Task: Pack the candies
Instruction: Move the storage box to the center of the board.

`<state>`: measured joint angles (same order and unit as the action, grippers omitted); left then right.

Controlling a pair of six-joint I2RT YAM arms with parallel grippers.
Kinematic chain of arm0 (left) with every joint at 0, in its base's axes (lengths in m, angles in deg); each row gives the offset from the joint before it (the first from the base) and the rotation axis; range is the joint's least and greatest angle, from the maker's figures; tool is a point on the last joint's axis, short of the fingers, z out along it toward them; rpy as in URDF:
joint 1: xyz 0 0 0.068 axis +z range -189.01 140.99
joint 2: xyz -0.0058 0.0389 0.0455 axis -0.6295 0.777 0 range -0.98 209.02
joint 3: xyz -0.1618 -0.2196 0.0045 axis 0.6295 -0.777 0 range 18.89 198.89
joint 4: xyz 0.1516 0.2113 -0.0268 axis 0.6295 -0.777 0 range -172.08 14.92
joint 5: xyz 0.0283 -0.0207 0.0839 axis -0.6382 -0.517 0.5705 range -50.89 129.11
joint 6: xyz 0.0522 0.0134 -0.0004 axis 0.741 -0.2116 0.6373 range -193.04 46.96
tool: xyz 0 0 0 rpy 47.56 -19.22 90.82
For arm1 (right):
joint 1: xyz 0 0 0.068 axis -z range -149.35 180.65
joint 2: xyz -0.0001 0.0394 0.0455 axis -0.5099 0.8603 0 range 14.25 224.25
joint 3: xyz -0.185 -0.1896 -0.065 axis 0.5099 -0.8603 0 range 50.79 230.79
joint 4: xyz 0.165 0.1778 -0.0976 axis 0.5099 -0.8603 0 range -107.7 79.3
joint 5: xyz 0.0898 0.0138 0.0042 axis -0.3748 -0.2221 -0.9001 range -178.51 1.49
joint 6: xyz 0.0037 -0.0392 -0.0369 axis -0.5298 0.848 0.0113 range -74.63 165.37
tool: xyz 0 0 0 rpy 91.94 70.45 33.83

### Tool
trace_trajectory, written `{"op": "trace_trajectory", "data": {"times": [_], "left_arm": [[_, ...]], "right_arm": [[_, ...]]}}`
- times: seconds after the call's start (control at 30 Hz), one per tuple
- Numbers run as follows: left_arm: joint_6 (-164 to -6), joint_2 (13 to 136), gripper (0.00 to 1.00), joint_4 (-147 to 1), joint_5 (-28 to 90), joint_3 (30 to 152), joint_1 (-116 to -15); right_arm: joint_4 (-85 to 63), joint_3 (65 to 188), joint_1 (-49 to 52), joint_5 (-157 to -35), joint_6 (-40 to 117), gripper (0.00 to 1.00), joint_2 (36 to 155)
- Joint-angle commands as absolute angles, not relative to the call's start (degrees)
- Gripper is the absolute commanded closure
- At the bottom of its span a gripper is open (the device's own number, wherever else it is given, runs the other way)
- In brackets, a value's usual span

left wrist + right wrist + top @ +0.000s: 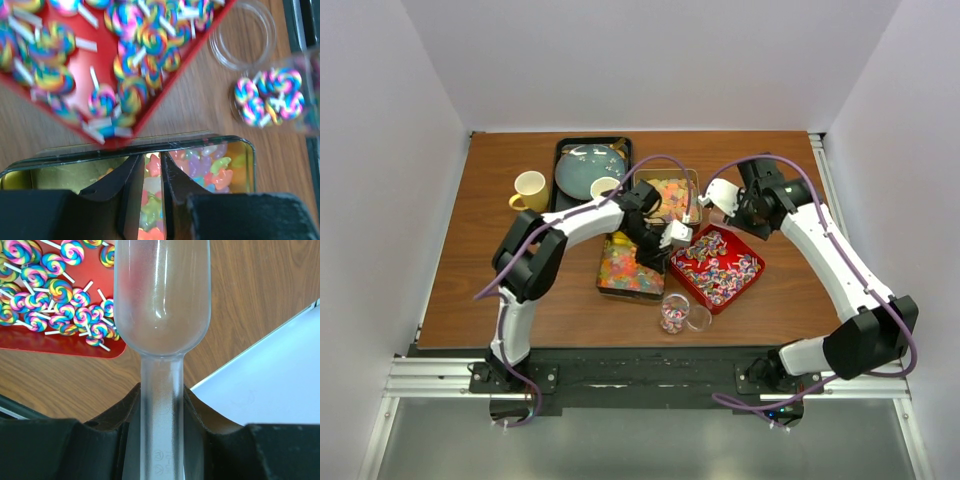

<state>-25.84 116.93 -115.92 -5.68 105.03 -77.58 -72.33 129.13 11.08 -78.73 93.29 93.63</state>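
The candies are of several kinds. Swirled rainbow lollipops fill a red tray (752,283) (200,37) (60,347). Pastel gummy bears lie in an open tin (630,268) (215,165). A second tin (670,195) behind holds orange and yellow pieces. A clear jar (672,312) (272,97) holds a few lollipops, with its lid (242,35) beside it. My left gripper (660,258) (154,157) hangs over the near tin's rim by the red tray. Its jaws are drawn to a narrow slit with nothing in it. My right gripper (725,208) (161,390) is shut on the handle of a clear, empty plastic scoop (161,305).
At the back left a black tray (563,150) carries a blue-green plate (590,168) and a white cup (605,187). A yellow mug (530,190) stands beside it. White walls close in the table on three sides.
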Motion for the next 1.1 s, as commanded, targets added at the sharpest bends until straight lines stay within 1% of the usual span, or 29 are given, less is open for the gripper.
{"op": "trace_trajectory", "data": {"times": [0.0, 0.13, 0.23, 0.37, 0.5, 0.57, 0.67, 0.7, 0.87, 1.0, 1.07], "left_arm": [[-29.1, 119.8, 0.75, -107.8, -9.6, 110.5, -80.0], [-34.7, 125.7, 0.74, -102.0, -9.8, 118.3, -81.0], [-40.1, 127.9, 0.74, -96.4, -9.6, 121.0, -81.2], [-46.7, 129.0, 0.72, -90.2, -11.0, 122.2, -81.2], [-49.0, 127.4, 0.7, -91.4, -12.7, 121.6, -81.1], [-48.2, 124.7, 0.68, -94.3, -12.8, 119.2, -80.8], [-48.2, 117.0, 0.61, -95.6, -11.8, 112.4, -79.3], [-48.3, 112.8, 0.57, -95.8, -11.6, 110.7, -78.0], [-50.0, 101.0, 0.47, -98.2, -8.7, 99.7, -72.1], [-52.5, 91.3, 0.43, -100.1, -4.0, 91.2, -67.2], [-50.8, 86.9, 0.4, -98.8, -0.8, 83.3, -64.8]], "right_arm": [[-70.5, 131.5, 12.0, -77.3, 90.8, 1.0, 93.8], [-70.0, 131.0, 12.1, -77.2, 90.6, 1.0, 94.1], [-70.0, 130.9, 12.2, -77.1, 90.9, 1.0, 94.1], [-70.1, 131.0, 12.4, -77.2, 91.0, 1.0, 94.5], [-70.3, 131.5, 13.1, -77.4, 91.5, 1.0, 94.6], [-70.9, 132.2, 13.4, -78.0, 92.1, 1.0, 94.8], [-73.2, 133.8, 13.7, -80.5, 95.1, 1.0, 95.6], [-73.9, 134.2, 13.8, -81.6, 96.6, 1.0, 95.6], [-77.8, 137.0, 13.3, -86.5, 110.3, 1.0, 96.4], [-82.7, 139.4, 11.0, -86.0, 121.4, 1.0, 99.4], [-84.2, 140.6, 9.6, -84.2, 126.6, 1.0, 100.8]]}}
